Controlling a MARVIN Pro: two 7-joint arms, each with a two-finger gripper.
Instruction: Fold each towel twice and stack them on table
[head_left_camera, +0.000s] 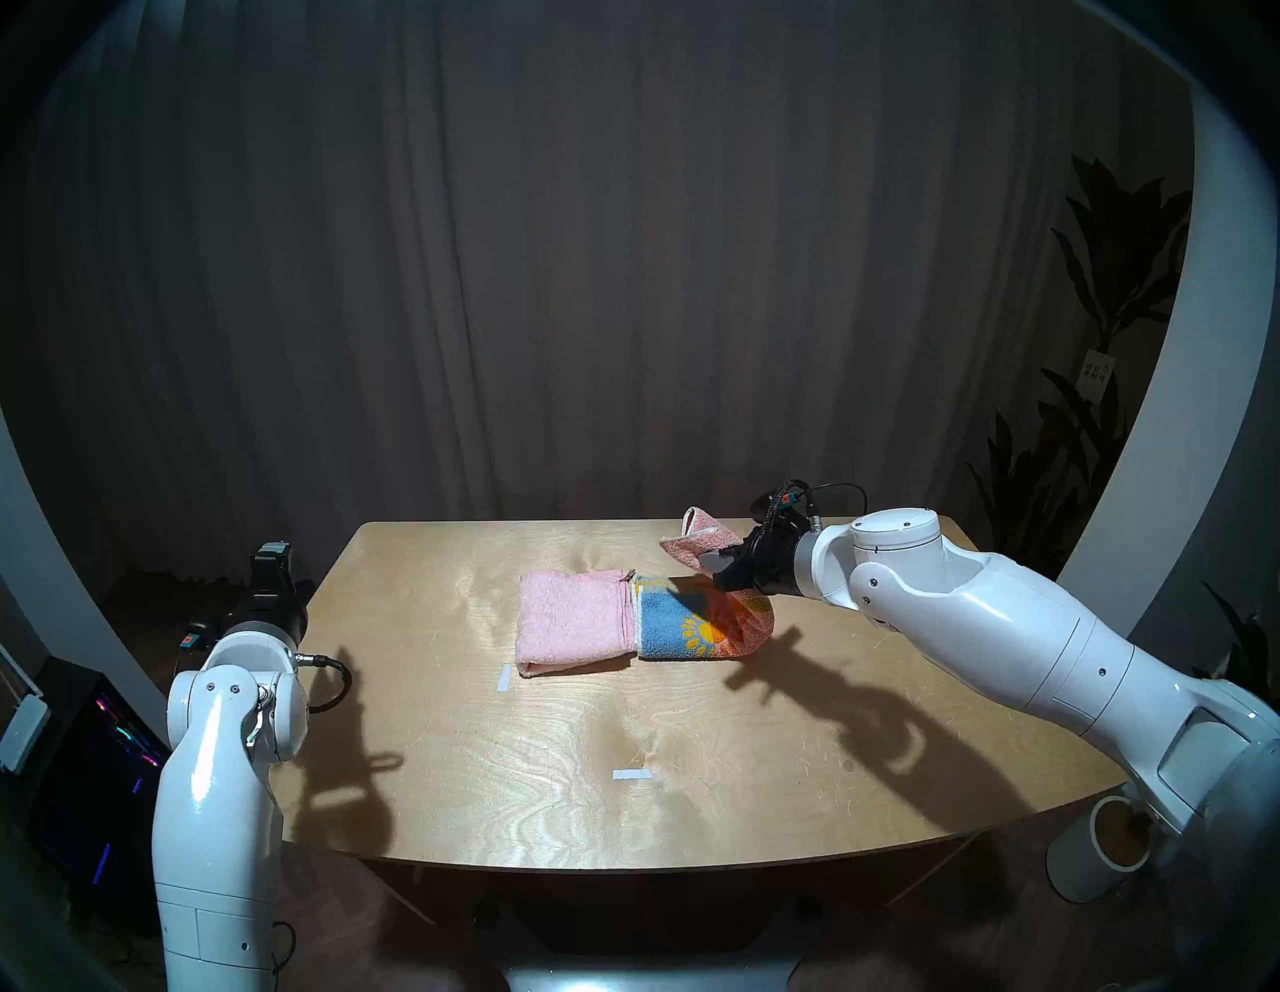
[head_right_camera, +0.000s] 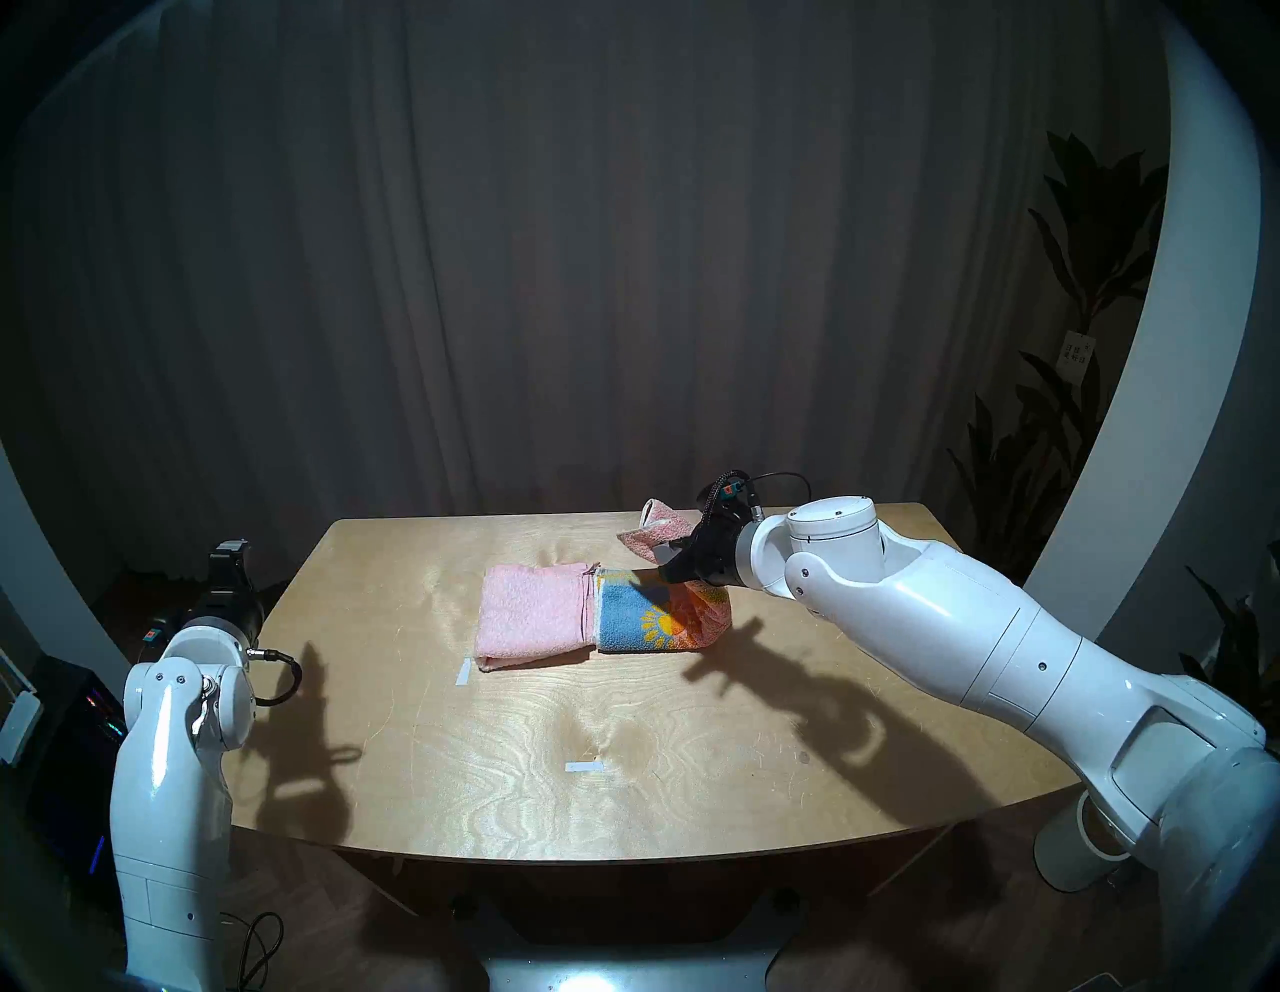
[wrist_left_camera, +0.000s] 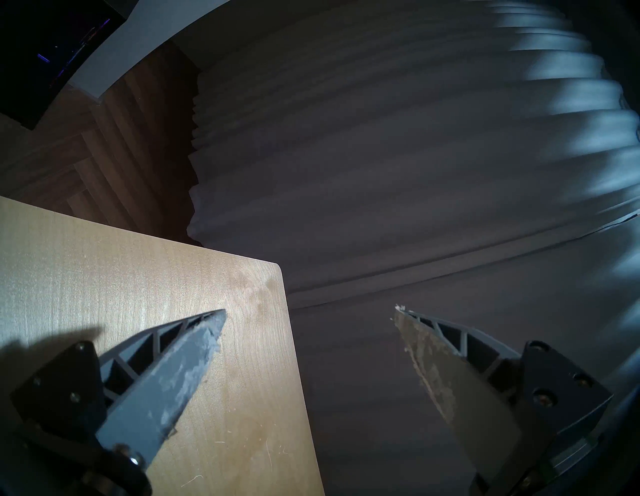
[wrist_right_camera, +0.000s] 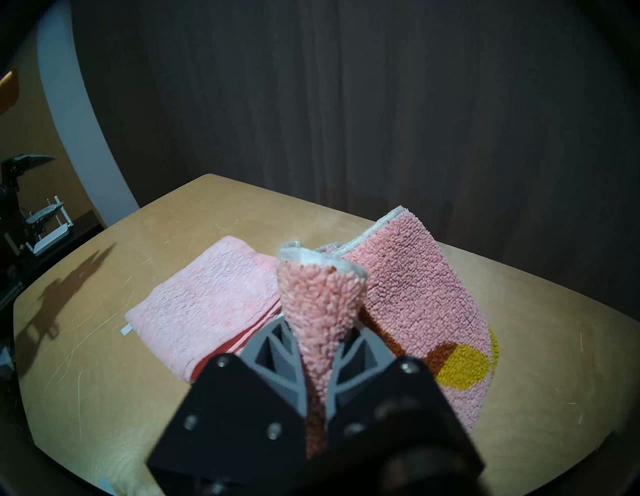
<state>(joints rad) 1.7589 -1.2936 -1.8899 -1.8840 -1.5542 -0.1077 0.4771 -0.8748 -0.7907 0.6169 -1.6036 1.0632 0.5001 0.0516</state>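
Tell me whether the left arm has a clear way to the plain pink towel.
Probably yes. The left gripper is open and empty at the table's left edge, and only bare tabletop lies between it and the plain pink towel.

Two terry towels are lying on one plywood table (head_left_camera: 762, 796): one plain pink towel (head_left_camera: 571, 620) and one sun-patterned towel (head_left_camera: 699, 627). Two white tape strips (head_left_camera: 632, 774) are showing, and two robot arms are flanking them.

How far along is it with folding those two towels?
The plain pink towel already lies folded on the table. The right hand is shut on an edge of the sun-patterned towel, lifting it over for a fold. The left hand waits open, empty. Finishing that fold and stacking remain.
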